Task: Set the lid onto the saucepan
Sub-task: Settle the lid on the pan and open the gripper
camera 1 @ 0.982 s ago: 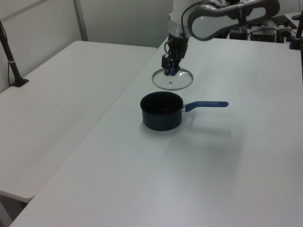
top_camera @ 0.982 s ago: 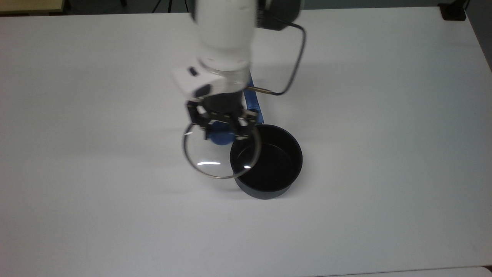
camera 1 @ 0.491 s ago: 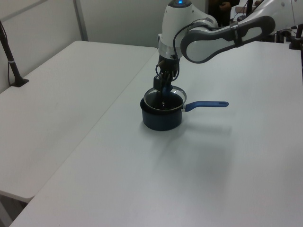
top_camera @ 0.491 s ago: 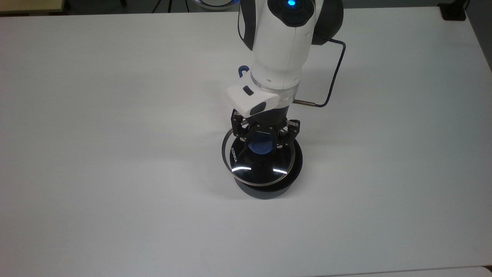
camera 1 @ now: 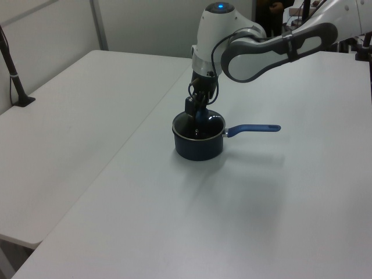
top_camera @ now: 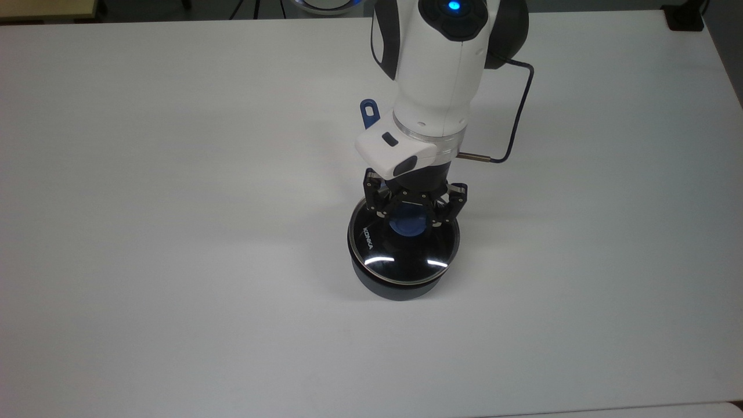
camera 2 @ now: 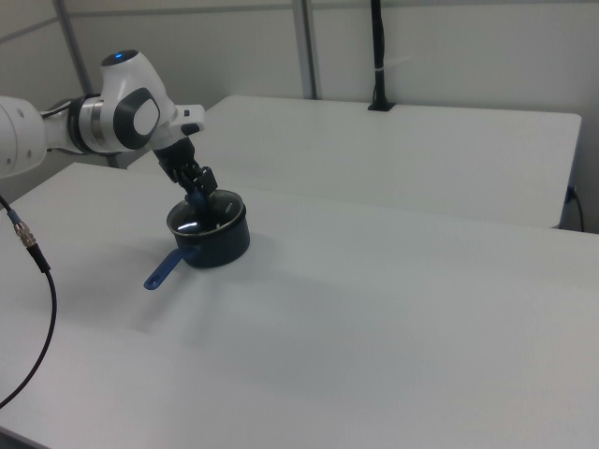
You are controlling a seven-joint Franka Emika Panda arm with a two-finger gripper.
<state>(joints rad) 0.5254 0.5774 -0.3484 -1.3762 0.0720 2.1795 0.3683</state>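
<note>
Broadly, the white table (top_camera: 145,232) carried everything, with a second white table (camera 1: 70,116) butted against it on the left view's left. Over the near middle of it reached the white Panda arm (top_camera: 441,75), its wrist pointing down at a slight tilt. A thin black cable (top_camera: 516,110) looped off the wrist on the top view's right. Beneath the arm stood the saucepan (top_camera: 400,287), a small dark pot, its long blue handle (camera 1: 253,128) running toward the left view's right and ending in a loop hole (top_camera: 368,110) seen past the arm in the top view. The glass lid (top_camera: 406,258) lay concentric with the pot's mouth, its metal rim at or just on the pan's rim; whether it was fully seated I could not tell. Its white "KONKA" lettering (top_camera: 368,235) faced the top view's left. The gripper (top_camera: 415,219) stood directly above the lid's centre, fingers closed around the blue knob (top_camera: 410,227), likely because the knob is the one graspable point that keeps the disc balanced.
</note>
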